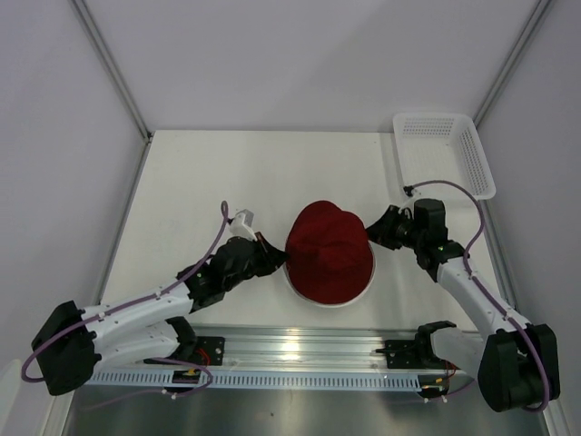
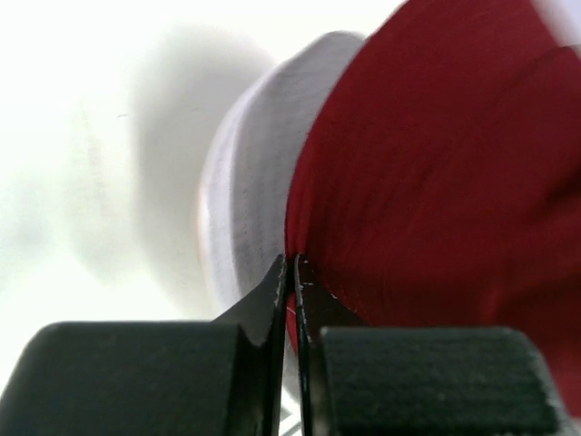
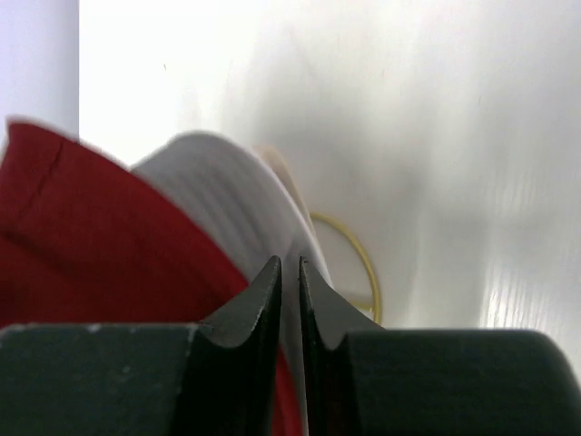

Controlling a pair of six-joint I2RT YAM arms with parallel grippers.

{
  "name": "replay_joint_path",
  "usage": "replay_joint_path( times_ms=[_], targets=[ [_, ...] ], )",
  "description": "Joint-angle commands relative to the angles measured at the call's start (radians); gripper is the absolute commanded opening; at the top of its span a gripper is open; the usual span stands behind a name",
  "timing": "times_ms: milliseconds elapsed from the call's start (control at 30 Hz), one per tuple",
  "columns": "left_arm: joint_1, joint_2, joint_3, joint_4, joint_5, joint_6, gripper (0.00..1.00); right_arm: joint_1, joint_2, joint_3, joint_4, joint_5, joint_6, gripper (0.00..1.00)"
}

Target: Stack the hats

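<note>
The dark red hat (image 1: 329, 254) sits on top of a pile in the middle of the table. A pale brim (image 1: 329, 301) shows under its near edge. My left gripper (image 1: 278, 258) is at the hat's left edge, shut on the dark red brim (image 2: 436, 182); its tips (image 2: 290, 260) pinch the cloth, and a grey hat (image 2: 254, 182) lies below. My right gripper (image 1: 373, 231) is at the hat's right edge. Its tips (image 3: 290, 262) are closed to a thin slit with dark red cloth (image 3: 91, 236) between them. A pale hat (image 3: 227, 200) and a beige edge (image 3: 278, 169) lie beneath.
A white slatted basket (image 1: 445, 154) stands at the back right corner. The gold ring base (image 3: 359, 263) of the wire stand shows under the pile in the right wrist view. The table (image 1: 236, 173) has raised side walls.
</note>
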Motion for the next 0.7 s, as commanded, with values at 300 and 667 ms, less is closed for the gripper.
replay_joint_path(
  times_ms=[300, 667],
  targets=[
    [-0.004, 0.005, 0.135, -0.282, -0.171, 0.173, 0.34, -0.028, 0.067, 0.314, -0.218, 0.112, -0.151, 0.78],
    [0.007, -0.363, 0.32, -0.607, -0.265, 0.343, 0.99, -0.195, -0.126, 0.436, -0.358, 0.226, -0.116, 1.0]
  ],
)
